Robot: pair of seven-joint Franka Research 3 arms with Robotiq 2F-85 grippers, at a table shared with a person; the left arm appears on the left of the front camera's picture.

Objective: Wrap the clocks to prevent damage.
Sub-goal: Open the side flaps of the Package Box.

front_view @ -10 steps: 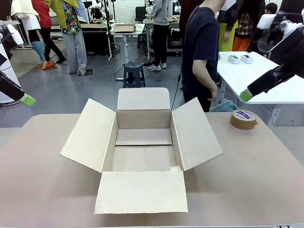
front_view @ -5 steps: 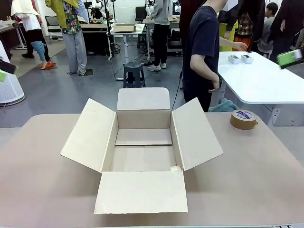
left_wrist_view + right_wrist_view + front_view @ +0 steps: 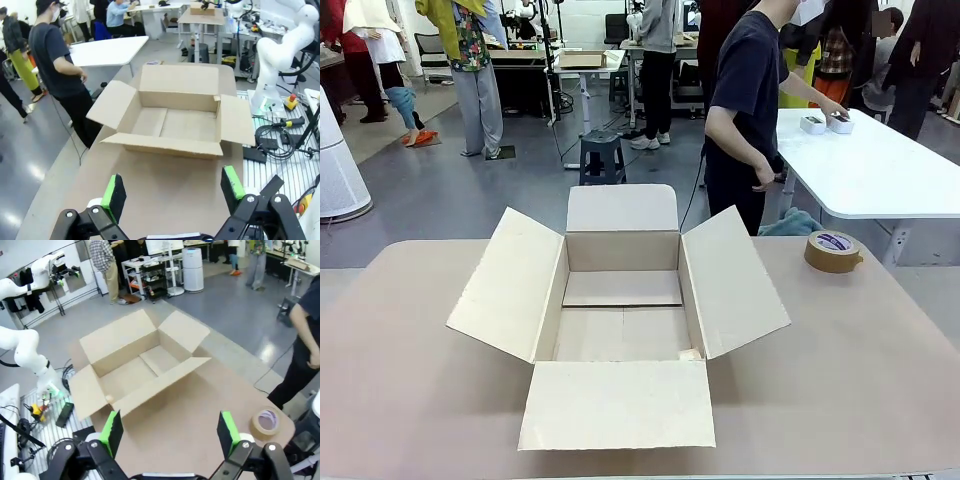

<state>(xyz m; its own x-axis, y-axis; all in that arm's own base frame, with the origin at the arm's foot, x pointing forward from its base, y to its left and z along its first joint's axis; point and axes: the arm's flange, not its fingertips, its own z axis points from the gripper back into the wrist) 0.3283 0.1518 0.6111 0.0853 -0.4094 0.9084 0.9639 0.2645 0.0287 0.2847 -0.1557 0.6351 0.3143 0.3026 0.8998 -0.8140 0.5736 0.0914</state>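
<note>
The clocks are out of view. An open brown cardboard carton [image 3: 620,405] stands in the middle of the table with its four flaps spread and nothing visible inside. My left gripper [image 3: 172,187] hangs high above the table's side, looking down at the carton [image 3: 170,146]; it is open, with bare table between its green pads. My right gripper [image 3: 170,432] is also raised and open, nothing between its fingers, with the carton [image 3: 132,365] ahead of it.
A roll of brown tape [image 3: 833,251] lies at the table's far right, also the tape [image 3: 265,423] in the right wrist view. A person [image 3: 745,110] stands beyond the far edge, one hand on small white boxes [image 3: 825,124] on a white side table [image 3: 880,175].
Both grippers have lifted up and outward, leaving the front view at its left and right edges. The person has reached an arm over to the white side table.
</note>
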